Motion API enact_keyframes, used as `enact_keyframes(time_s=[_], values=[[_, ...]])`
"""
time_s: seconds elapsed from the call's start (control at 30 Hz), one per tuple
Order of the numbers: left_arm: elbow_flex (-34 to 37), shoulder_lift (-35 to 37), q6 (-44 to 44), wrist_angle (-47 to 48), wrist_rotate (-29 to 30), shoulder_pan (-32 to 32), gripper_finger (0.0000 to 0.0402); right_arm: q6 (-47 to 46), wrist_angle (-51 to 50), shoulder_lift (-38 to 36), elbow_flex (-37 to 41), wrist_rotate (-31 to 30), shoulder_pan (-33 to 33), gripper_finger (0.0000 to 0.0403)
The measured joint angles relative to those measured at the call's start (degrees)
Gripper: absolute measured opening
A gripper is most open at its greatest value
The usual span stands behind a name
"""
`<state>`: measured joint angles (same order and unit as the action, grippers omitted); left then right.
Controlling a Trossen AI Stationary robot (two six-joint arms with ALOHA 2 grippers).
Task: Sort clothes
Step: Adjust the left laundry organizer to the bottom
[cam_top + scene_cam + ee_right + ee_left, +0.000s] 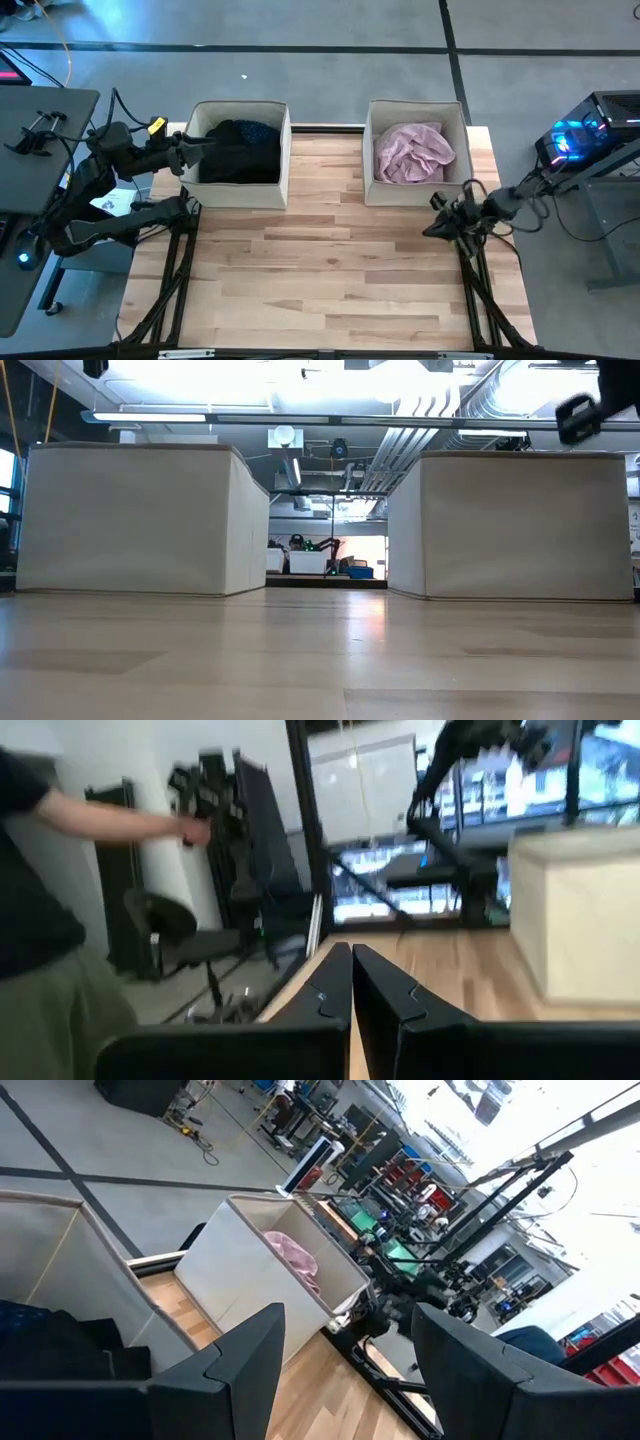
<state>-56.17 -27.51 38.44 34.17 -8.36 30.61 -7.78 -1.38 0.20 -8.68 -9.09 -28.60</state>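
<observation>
Clothes: dark garments (240,148) lay in left box (283,160), pale pink shirt (413,152) in right box (372,150). Judged soft, light, limp; best pinched at raised fold. Left claw (196,146) stood half open, empty, over left box rim. Right claw (432,230) was shut, empty, beside right box. Counter (330,270) offered open room; box walls judged likely snag points.

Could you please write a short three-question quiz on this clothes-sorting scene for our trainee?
1. True or false: the pink shirt lies in the right box.
2. Which gripper is shut: A) left gripper, B) right gripper?
3. Fill in: the dark clothes lie in the ____ box.

Key:
1. True.
2. B; its fingers meet, while the left gripper stands open at the left box's rim.
3. Left.
</observation>
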Motion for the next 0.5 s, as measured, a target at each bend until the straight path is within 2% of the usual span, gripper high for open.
enact_keyframes(time_s=[0.17,0.37,0.5], values=[[0.0,0.0,0.0,0.0,0.0,0.0,0.0209,-3.2,7.0,-0.2,7.9,0.1,0.0,0.0],[0.0,0.1,-0.7,0.0,0.0,0.0,0.0209,0.1,5.1,-0.2,8.1,-3.0,1.0,0.0],[0.0,0.1,-1.0,0.0,0.0,0.0,0.0209,1.7,4.5,-0.2,8.1,-3.9,4.1,0.0]])
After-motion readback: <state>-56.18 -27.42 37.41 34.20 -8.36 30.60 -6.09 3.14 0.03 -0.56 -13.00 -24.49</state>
